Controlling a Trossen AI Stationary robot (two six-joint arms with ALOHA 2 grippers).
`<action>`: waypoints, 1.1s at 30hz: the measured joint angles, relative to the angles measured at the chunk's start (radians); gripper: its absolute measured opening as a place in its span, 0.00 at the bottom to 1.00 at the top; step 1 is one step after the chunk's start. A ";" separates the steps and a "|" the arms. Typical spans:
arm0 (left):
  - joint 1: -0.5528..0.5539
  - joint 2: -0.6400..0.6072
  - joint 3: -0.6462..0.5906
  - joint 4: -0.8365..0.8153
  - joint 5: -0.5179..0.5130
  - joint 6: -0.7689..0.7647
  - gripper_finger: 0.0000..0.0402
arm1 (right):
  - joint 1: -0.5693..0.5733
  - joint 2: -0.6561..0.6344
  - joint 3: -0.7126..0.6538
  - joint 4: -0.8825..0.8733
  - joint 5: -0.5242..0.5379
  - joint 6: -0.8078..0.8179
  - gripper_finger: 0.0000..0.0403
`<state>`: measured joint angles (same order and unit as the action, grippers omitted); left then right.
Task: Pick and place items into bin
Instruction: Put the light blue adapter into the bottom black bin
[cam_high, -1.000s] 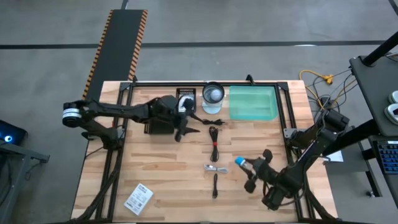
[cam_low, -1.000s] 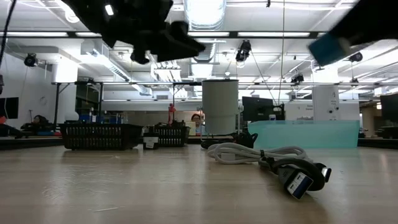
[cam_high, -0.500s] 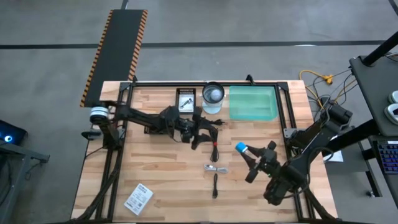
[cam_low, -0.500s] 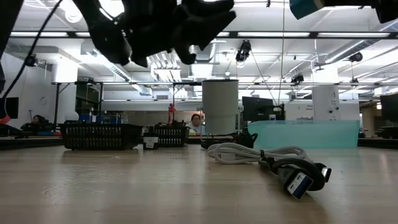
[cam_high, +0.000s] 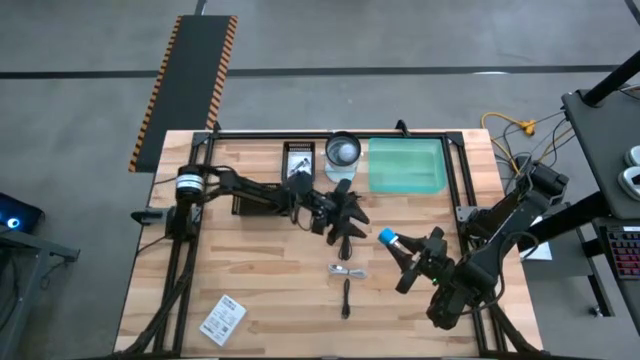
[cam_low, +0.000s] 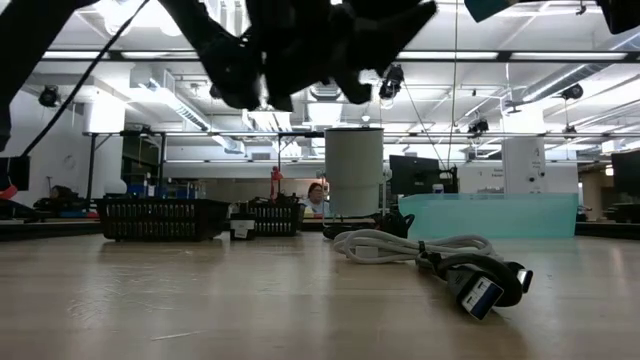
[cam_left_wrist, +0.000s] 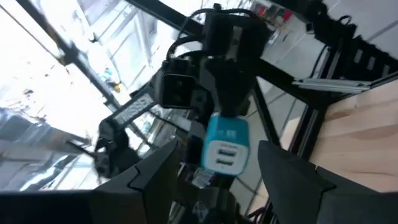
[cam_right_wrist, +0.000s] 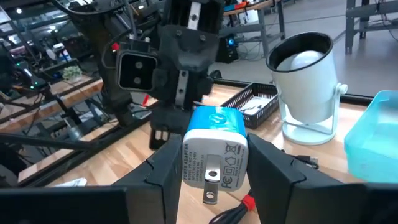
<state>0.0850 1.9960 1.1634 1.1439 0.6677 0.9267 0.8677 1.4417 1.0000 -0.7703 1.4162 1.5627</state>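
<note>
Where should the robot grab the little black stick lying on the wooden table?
Around its middle, coming straight down from above. The short black stick lies flat on the wooden table. It is thin and straight, with bare wood along both long sides, so the tool's fingers can probably close across its narrow width.

Blue-white charger (cam_right_wrist: 214, 151) between end effector (cam_right_wrist: 211, 163) fingers

Blue-and-white charger (cam_right_wrist: 214, 145), translucent teal bin (cam_high: 405, 165)
</note>
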 joint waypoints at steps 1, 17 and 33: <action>-0.002 0.015 0.025 -0.022 0.001 0.005 0.51 | 0.000 -0.001 0.000 0.000 0.000 0.000 0.33; -0.051 0.068 0.162 -0.166 0.050 0.087 0.51 | 0.001 -0.001 0.027 0.024 -0.019 -0.051 0.33; -0.063 0.068 0.180 -0.199 -0.074 0.106 0.51 | 0.000 -0.001 0.044 0.128 -0.038 -0.198 0.33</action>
<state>0.0219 2.0644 1.3434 0.9452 0.5939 1.0326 0.8677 1.4410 1.0439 -0.6420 1.3781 1.3648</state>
